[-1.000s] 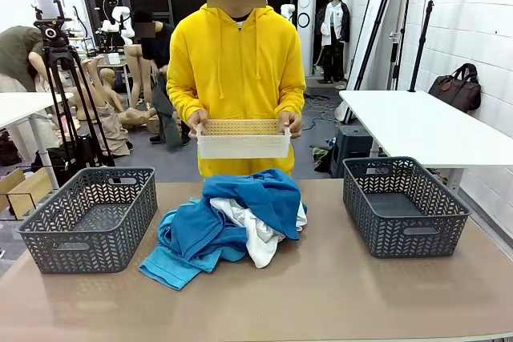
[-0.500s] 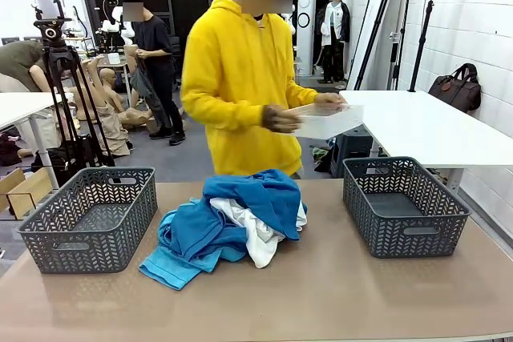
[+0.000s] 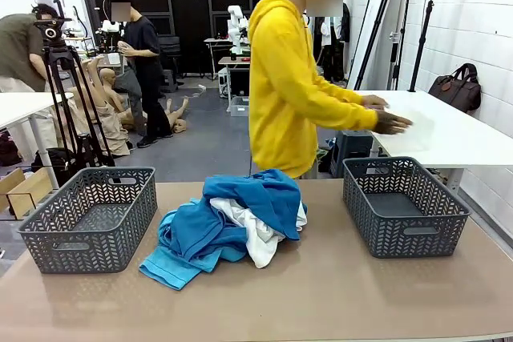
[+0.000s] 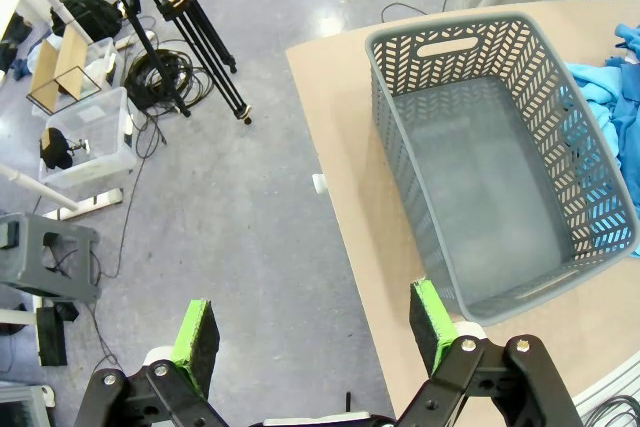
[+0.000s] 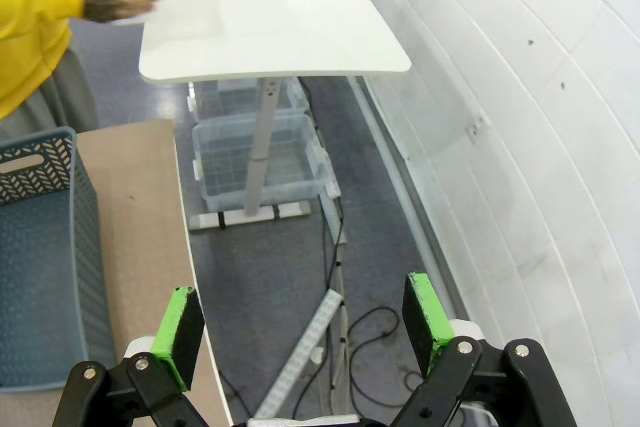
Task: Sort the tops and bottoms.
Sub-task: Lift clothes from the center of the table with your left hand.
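Left hand [image 4: 315,332] hangs released, its jaws wide with nothing between them, over the floor just off the table [image 3: 337,294] edge, near the left basket [image 4: 395,147]. Right hand [image 5: 302,319] is likewise released and holds nothing, over the floor past the table's other end, beside the right basket [image 5: 45,247].

From the front, the clothes [image 3: 232,222] lie heaped mid-table between the two grey baskets, touching neither. A blue piece [image 3: 260,194] lies on top, a white one [image 3: 258,242] shows under it, and a turquoise one [image 3: 172,266] spreads towards the left basket. Both baskets hold nothing.

Behind the table a person [image 3: 288,94] in a yellow hoodie is turned sideways, reaching over a white side table [image 3: 449,130].
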Robot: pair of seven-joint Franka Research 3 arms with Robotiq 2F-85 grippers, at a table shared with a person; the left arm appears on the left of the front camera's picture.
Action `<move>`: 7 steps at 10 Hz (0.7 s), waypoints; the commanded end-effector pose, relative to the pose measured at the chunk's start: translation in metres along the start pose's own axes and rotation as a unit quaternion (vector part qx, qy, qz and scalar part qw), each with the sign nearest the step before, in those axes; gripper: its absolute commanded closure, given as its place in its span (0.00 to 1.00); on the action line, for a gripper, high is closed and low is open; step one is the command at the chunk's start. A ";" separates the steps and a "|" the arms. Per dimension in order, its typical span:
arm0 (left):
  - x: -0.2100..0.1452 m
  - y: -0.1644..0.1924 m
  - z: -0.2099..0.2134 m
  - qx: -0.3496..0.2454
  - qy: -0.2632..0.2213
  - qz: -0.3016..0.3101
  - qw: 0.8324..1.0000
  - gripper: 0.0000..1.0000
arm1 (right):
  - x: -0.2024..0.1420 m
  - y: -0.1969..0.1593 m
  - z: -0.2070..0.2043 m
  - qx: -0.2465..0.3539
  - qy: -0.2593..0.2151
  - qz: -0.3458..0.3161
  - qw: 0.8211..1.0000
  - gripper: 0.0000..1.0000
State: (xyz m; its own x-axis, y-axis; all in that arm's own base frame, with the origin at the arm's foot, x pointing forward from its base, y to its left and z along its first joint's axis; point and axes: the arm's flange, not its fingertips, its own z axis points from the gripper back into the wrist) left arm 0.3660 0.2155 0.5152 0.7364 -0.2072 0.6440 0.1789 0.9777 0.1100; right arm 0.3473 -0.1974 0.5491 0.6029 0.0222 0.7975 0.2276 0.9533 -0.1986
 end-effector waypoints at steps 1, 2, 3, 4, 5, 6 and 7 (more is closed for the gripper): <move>-0.003 0.002 0.001 -0.002 -0.002 -0.003 1.000 0.00 | -0.002 0.000 0.000 -0.001 0.006 0.004 1.000 0.00; -0.003 0.002 0.001 -0.002 -0.002 -0.003 1.000 0.00 | -0.002 0.000 0.000 -0.001 0.006 0.004 1.000 0.00; -0.003 0.002 0.001 -0.002 -0.002 -0.003 1.000 0.00 | -0.002 0.000 0.000 -0.001 0.006 0.004 1.000 0.00; -0.003 0.002 0.001 -0.002 -0.002 -0.003 1.000 0.00 | -0.002 0.000 0.000 -0.001 0.006 0.004 1.000 0.00; -0.003 0.002 0.001 -0.002 -0.002 -0.003 1.000 0.00 | -0.002 0.000 0.000 -0.001 0.006 0.004 1.000 0.00; -0.003 0.002 0.001 -0.002 -0.002 -0.003 1.000 0.00 | -0.002 0.000 0.000 -0.001 0.006 0.004 1.000 0.00; -0.003 0.002 0.001 -0.002 -0.002 -0.003 1.000 0.00 | -0.002 0.000 0.000 -0.001 0.006 0.004 1.000 0.00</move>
State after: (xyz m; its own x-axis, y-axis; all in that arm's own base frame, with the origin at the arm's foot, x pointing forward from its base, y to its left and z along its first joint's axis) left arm 0.3660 0.2155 0.5152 0.7364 -0.2072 0.6440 0.1789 0.9777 0.1100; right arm 0.3473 -0.1974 0.5491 0.6029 0.0222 0.7975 0.2276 0.9533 -0.1986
